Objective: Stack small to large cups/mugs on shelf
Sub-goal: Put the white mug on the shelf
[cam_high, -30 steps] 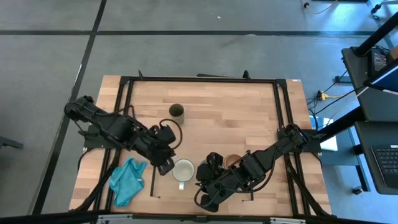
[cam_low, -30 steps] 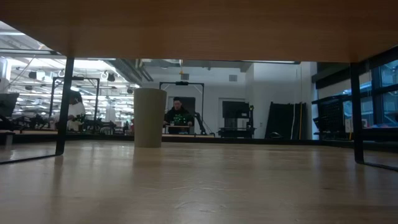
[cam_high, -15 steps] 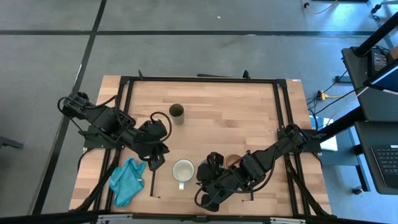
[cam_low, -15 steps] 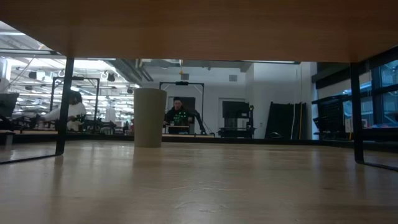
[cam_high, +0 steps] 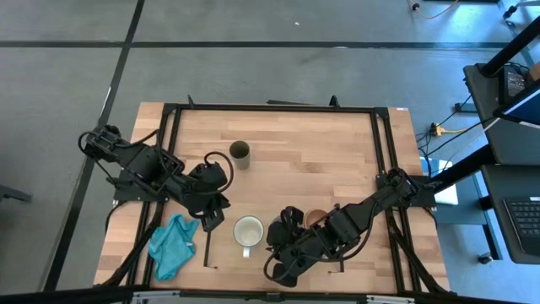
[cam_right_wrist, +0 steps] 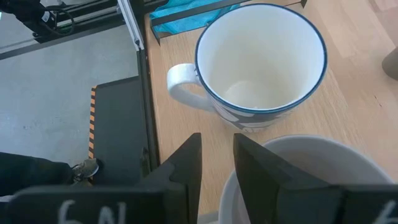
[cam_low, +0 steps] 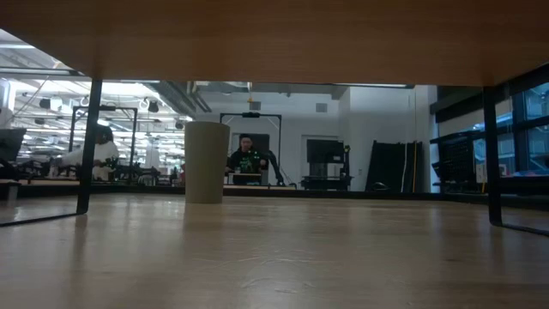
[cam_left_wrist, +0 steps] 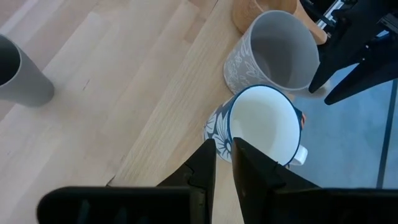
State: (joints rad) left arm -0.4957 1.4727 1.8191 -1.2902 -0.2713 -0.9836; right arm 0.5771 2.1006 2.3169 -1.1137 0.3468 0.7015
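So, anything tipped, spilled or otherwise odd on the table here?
Nothing tipped or spilled. The white mug, grey mug and green cup stand upright and empty. The one stray thing is the crumpled teal cloth near the table's front left corner, beside the white mug.

Robotics lab, test rigs [cam_low: 249, 137], monitors [cam_low: 319, 153], seated person [cam_low: 246, 159]

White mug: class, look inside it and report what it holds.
The white mug stands upright on the shelf and its visible interior is empty, a bare white bottom. A grey mug stands beside it, its bottom not visible.
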